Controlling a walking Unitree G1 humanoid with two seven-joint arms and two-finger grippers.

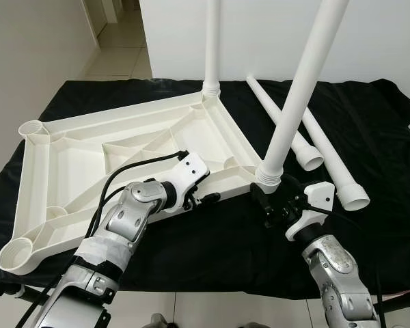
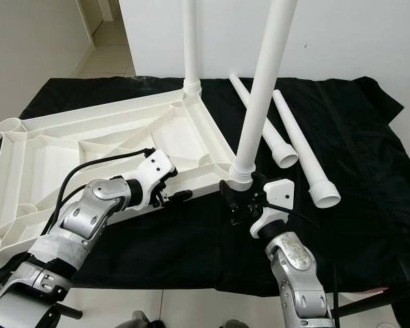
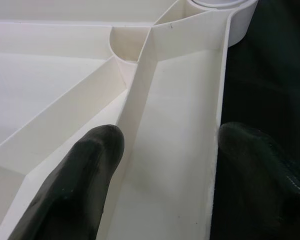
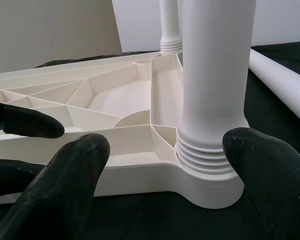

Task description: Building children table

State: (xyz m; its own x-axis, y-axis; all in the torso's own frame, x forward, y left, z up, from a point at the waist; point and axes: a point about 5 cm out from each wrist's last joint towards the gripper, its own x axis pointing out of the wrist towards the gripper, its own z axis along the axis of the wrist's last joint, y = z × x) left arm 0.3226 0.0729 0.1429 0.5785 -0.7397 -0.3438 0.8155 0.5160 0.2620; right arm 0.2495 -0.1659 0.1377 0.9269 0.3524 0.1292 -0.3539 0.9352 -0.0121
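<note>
White plastic tabletop lies upside down, ribs up, on a black cloth over a table, taking the left and middle of the scene. Two white legs stand in its corner sockets: far leg at the far right corner, near leg at the near right corner, leaning a bit to the right. Two loose legs lie side by side on the cloth to the right of the tabletop, flared ends toward the robot. Two sockets on the left side of the tabletop, far corner socket and near corner socket, hold no leg.

Left gripper is at the tabletop's near edge, fingers spread apart, straddling the outer wall, one inside the channel, one outside over the cloth; released, not clamped.

Right gripper sits just near the base of the near leg, fingers spread wide on either side of the threaded collar, not closed on it.
</note>
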